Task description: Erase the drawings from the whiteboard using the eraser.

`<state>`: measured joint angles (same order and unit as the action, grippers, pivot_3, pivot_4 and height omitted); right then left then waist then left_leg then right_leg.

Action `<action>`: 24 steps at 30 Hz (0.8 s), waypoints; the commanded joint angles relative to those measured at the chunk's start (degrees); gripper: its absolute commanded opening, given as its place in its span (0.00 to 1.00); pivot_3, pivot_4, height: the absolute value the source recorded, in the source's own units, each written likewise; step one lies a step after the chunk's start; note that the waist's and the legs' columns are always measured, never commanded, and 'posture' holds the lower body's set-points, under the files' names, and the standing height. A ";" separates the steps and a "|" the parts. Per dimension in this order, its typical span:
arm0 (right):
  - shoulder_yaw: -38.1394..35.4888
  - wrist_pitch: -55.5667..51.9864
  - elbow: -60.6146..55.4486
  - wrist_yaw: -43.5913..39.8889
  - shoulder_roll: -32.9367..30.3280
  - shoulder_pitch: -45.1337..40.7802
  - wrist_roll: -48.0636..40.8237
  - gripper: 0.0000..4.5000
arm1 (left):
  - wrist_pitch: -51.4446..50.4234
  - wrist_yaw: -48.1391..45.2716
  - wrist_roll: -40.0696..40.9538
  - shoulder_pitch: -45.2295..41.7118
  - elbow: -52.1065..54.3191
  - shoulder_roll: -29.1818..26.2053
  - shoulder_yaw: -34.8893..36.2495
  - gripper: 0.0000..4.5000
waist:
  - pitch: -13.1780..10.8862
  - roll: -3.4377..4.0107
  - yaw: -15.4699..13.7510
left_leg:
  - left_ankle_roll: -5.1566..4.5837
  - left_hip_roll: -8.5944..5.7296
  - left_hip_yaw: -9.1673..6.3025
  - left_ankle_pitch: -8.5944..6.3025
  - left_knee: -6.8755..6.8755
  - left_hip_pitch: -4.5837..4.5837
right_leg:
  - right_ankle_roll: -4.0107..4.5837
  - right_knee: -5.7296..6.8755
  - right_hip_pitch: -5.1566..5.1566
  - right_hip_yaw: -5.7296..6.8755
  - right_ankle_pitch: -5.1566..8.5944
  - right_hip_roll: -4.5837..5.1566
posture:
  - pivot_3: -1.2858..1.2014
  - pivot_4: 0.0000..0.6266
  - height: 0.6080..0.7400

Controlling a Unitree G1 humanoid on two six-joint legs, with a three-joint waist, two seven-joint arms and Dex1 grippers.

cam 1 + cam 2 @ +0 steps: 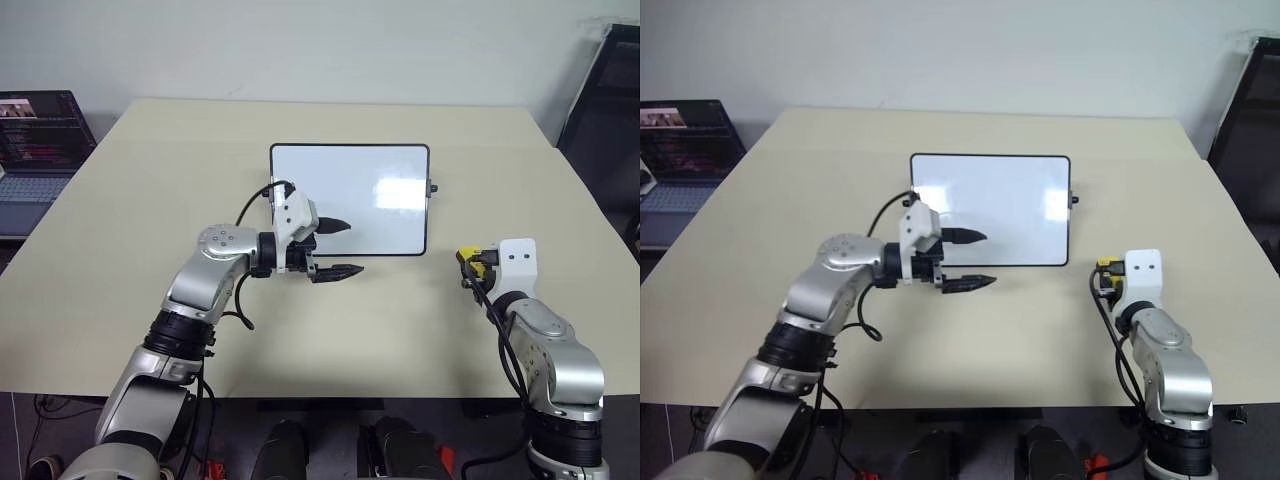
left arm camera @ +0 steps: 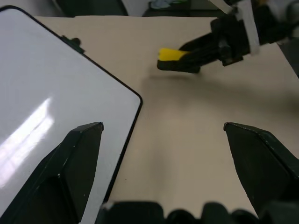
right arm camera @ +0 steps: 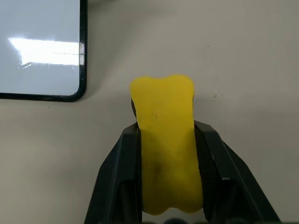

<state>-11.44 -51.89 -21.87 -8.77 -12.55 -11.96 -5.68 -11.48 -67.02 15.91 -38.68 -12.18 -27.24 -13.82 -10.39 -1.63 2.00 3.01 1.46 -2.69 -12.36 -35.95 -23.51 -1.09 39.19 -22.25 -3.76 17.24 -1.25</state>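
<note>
Beige table (image 1: 420, 330) | R gripper (image 3: 163, 140) clamps eraser (image 3: 163, 140) beside whiteboard (image 1: 350, 200); L gripper (image 1: 335, 248) open, empty | you lower eraser flat, dark face down.

The whiteboard (image 1: 350, 200) lies on the bench (image 1: 150, 200); the eraser (image 1: 467, 256) sits just off its near right corner, a laptop (image 1: 35, 150) far to its left.
</note>
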 commanded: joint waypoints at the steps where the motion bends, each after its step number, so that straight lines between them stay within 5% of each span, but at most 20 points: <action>1: -1.47 0.82 0.52 1.54 0.15 -1.65 -0.37 0.25 | 6.15 -4.20 -1.52 -2.04 -2.64 1.19 -1.41 1.00 | 0.00 0.00 -0.05 | 0.00 0.00 0.00 0.00 0.00 -0.03 | 0.02 -0.01 -0.01 0.00 -0.01 0.00 | 0.52 0.24 1.00; 19: -2.43 0.59 2.49 3.70 1.39 -2.91 -2.59 0.25 | 12.88 -9.13 -4.18 -4.81 -7.41 5.90 -1.98 1.00 | 0.00 0.01 -0.05 | -0.04 -0.01 -0.10 -0.02 -0.03 -0.24 | 0.24 -0.09 -0.09 0.09 -0.15 -0.01 | 0.52 0.24 1.00; 24: -3.25 1.30 3.06 4.21 1.04 -2.93 -3.10 0.61 | 11.52 -9.40 -3.83 -3.96 -5.19 5.61 -1.93 1.00 | 0.01 0.01 -0.05 | -0.04 -0.01 -0.11 -0.02 -0.04 -0.24 | 0.24 -0.08 -0.09 0.10 -0.15 -0.01 | 0.52 0.24 1.00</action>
<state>-13.46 -51.75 -17.80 -4.86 -11.11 -14.58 -8.05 0.24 -75.88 11.30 -42.08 -20.29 -21.58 -16.13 -10.38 -1.62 1.94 2.97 1.45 -2.80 -12.38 -35.99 -23.75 -0.84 39.11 -22.34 -3.66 17.09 -1.26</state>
